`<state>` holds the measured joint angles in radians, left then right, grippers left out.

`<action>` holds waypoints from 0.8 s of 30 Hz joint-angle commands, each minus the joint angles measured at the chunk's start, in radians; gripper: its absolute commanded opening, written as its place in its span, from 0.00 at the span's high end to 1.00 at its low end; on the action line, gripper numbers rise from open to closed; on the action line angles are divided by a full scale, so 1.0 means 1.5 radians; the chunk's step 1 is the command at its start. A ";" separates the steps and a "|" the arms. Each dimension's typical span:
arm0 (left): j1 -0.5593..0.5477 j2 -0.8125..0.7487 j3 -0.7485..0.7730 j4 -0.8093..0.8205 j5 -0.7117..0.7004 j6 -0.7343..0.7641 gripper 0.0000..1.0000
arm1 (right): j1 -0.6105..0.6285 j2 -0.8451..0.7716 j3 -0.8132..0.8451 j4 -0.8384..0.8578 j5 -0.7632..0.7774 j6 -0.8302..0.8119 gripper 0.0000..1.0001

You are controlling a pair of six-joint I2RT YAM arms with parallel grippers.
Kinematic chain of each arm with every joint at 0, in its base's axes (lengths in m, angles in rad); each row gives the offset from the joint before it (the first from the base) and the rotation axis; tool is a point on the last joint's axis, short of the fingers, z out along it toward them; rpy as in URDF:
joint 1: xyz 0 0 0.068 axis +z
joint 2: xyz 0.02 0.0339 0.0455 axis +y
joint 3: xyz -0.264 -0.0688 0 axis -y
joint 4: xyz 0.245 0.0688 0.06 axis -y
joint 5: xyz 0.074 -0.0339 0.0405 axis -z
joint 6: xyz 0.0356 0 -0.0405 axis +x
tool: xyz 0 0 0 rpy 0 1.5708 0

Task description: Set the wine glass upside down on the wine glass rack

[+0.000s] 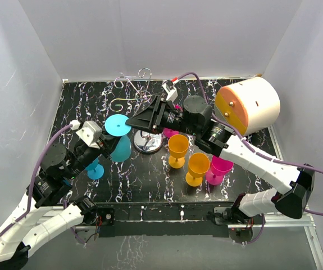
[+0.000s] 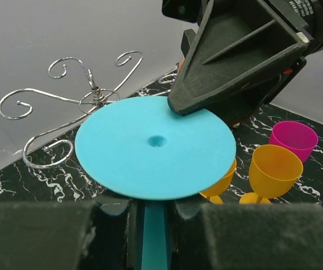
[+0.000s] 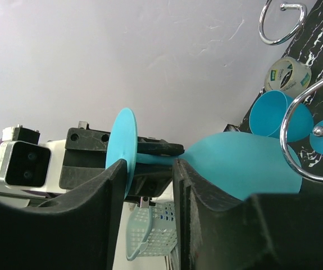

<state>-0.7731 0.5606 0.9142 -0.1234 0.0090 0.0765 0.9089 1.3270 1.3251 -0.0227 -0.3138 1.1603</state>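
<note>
Cyan wine glass (image 1: pixel 118 125) is in the air at centre-left of the top view, inverted: foot disc up, bowl down. It sits just left of the wine glass rack (image 1: pixel 148 144) and is not on it.

Left gripper (image 2: pixel 154 222) has its jaws pinching the stem just under the foot. That leaves the disc free on top.

Right gripper (image 3: pixel 150 174) reaches in from the right of the top view with its jaws spread. One finger (image 2: pixel 234 67) lies on the rim of the foot, the other (image 3: pixel 206 214) is down by the bowl end of the stem. It clamps nothing. Looks like steadying or a regrasp, can't tell which.

The rack's central post (image 2: pixel 95 94) shows just behind the disc in the left wrist view, its scroll arms fanning out at upper left, all bare.

Step in hand, my read: either steady the glass or hand it over from the left gripper to the right. The hanging is not done yet.

Risk: the right finger could push the disc off line, or the foot could snag on the wire.

Also on the black marbled worktop (image 1: pixel 150 185): a second cyan glass (image 1: pixel 95 169) at lower left, orange glasses (image 1: pixel 178 147) and magenta glasses (image 1: pixel 221 166) right of centre, and a white-and-orange cylinder (image 1: pixel 250 105) at upper right.
</note>
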 commanded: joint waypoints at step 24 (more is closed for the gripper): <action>0.002 -0.042 0.069 -0.179 -0.046 -0.319 0.32 | 0.005 -0.033 -0.040 0.113 0.040 0.057 1.00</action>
<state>-0.7719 0.5335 0.9489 -0.2787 -0.0231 -0.1627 0.9100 1.3270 1.2766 0.0761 -0.3099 1.2552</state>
